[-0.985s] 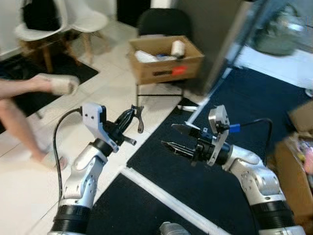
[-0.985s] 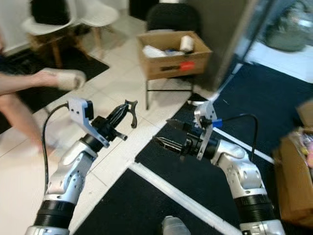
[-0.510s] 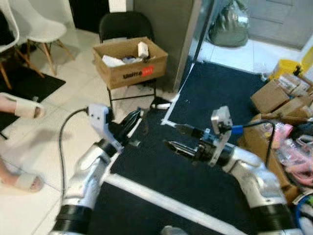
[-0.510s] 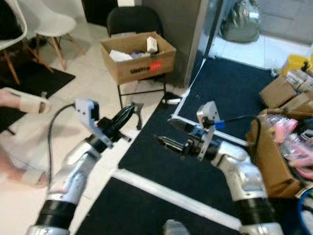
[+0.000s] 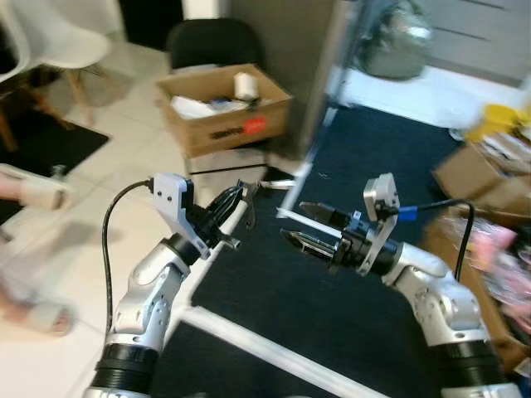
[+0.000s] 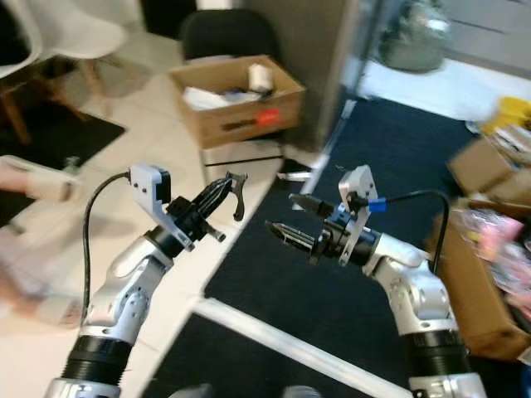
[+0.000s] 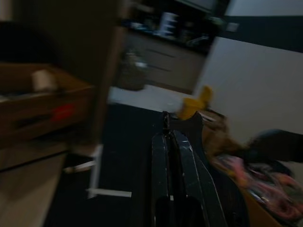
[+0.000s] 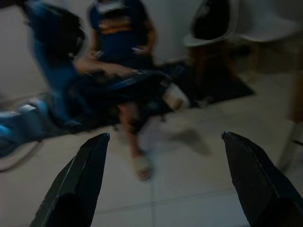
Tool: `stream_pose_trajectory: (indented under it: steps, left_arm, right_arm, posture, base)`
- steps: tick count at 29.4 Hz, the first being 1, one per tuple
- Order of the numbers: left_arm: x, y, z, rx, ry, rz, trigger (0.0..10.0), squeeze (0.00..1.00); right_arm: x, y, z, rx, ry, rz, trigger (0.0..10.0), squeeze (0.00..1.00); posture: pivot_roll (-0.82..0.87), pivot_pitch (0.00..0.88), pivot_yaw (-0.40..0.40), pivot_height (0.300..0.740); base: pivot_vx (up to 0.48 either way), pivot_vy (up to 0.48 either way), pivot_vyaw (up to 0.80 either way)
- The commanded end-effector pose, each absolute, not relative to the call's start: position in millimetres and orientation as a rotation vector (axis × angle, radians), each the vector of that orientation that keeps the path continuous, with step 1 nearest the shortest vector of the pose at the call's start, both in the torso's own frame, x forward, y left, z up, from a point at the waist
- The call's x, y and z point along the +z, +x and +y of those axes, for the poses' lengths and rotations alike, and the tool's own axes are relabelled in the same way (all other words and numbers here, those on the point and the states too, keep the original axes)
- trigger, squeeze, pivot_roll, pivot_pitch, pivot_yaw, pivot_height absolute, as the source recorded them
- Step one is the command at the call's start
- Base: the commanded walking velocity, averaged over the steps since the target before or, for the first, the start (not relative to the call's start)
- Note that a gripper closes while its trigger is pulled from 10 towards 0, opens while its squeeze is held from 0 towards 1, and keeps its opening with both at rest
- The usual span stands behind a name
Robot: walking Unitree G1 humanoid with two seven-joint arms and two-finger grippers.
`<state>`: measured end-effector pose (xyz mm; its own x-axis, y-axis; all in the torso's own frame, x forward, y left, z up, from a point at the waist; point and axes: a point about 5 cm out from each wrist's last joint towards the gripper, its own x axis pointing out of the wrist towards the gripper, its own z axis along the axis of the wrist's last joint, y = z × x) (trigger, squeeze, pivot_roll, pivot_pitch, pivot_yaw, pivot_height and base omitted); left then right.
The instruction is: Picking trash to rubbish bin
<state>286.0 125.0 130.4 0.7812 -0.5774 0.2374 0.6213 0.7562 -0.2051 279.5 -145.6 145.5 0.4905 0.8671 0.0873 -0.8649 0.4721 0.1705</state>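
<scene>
My left gripper (image 5: 241,196) is held up over the edge between the pale tiles and the dark mat (image 5: 365,166); its fingers (image 7: 171,142) lie pressed together on a small dark curved object at their tips. My right gripper (image 5: 292,224) hovers above the mat, open, and the right wrist view shows its fingers (image 8: 80,175) wide apart and empty. A small dark and white piece of litter (image 5: 279,183) lies on the floor just beyond both grippers. Behind it a cardboard box (image 5: 224,112) with a white roll (image 5: 245,84) and papers rests on a black chair (image 5: 211,41).
A grey-green bag (image 5: 397,41) leans in the doorway past a dark pillar (image 5: 290,58). Cardboard boxes (image 5: 465,170) and a yellow tub (image 5: 496,120) stand right. White chairs (image 5: 58,33) and a person's sandalled foot (image 5: 33,189) are left; a seated person (image 8: 118,61) faces the right wrist.
The whole picture has swung, so the camera has turned toward the doorway and mat. Both arms have swung along with it; the left gripper stays shut and the right stays open.
</scene>
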Motion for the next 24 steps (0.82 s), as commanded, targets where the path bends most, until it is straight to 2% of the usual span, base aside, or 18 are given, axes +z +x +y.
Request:
stream_pose_trajectory:
  steps: [1,24]
  left_arm:
    - [127.3,286.1,123.9,-0.666,-0.275,-0.143,10.0,0.00]
    - [127.4,285.3,124.0,-0.674,-0.271,-0.142,10.0,0.00]
  right_arm:
    - [147.1,279.2,-151.2,1.044,0.197,0.017,10.0,0.00]
    - [140.9,278.5,-153.0,1.044,0.192,0.047,10.0,0.00]
  posture:
    - [-0.06,0.000,-0.029,0.740]
    - [-0.06,0.000,-0.026,0.740]
  base:
    - [0.480,0.000,0.00]
    - [0.480,0.000,0.00]
